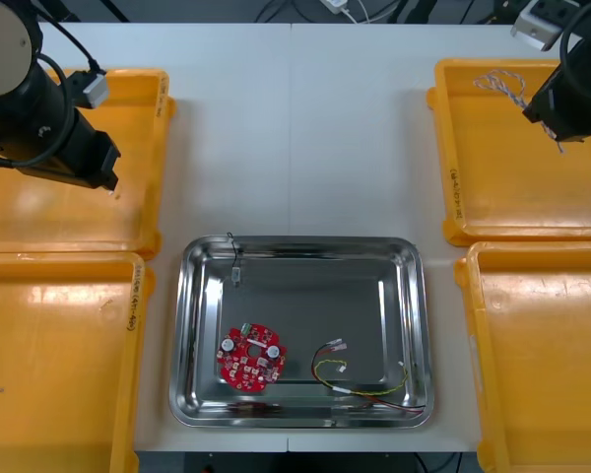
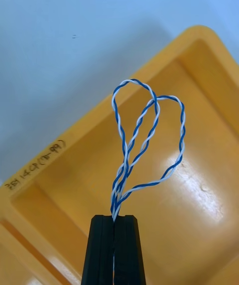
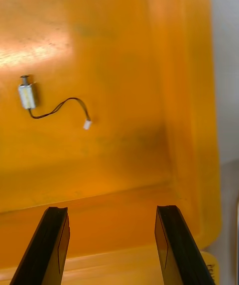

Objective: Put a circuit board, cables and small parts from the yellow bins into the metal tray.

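Clearly, right fingers pinch twisted cable; left fingers gape near small metal part.

Red circuit board, red-yellow cable inside metal tray; looped blue-white cable above right bin.

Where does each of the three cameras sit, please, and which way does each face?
Front view: above the arms, steeply down at the metal tray; both arms show at the upper corners.
Right wrist view: on that wrist, along the right gripper, shut on the blue and white cable, into the far right yellow bin.
Left wrist view: on that wrist, past the open left gripper at a small metal part in the far left yellow bin.
Shared: front and right wrist views both show that cable and bin.
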